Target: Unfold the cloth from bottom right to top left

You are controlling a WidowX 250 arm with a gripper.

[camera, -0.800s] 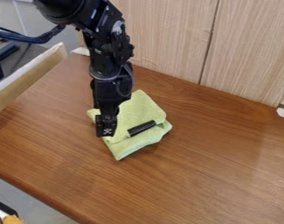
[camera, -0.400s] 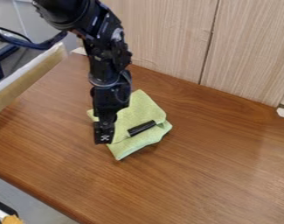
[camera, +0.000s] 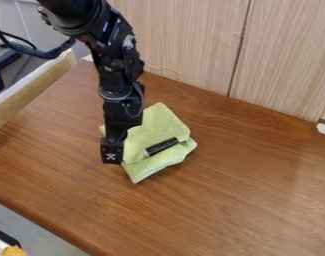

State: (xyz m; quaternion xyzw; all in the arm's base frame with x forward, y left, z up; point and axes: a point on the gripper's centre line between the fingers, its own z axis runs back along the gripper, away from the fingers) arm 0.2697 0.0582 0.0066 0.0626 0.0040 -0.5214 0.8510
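Cloth (camera: 154, 125) is partly hidden by the gripper (camera: 111, 157); whether that is parted or closed cannot be made out.

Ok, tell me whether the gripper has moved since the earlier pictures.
Yes: the gripper has shifted left and slightly down in the picture, judged against the wall seam.

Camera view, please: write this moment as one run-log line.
cloth: green, folded, on table | marker: lying on cloth | gripper: at cloth's image-left side | unfolding: not finished
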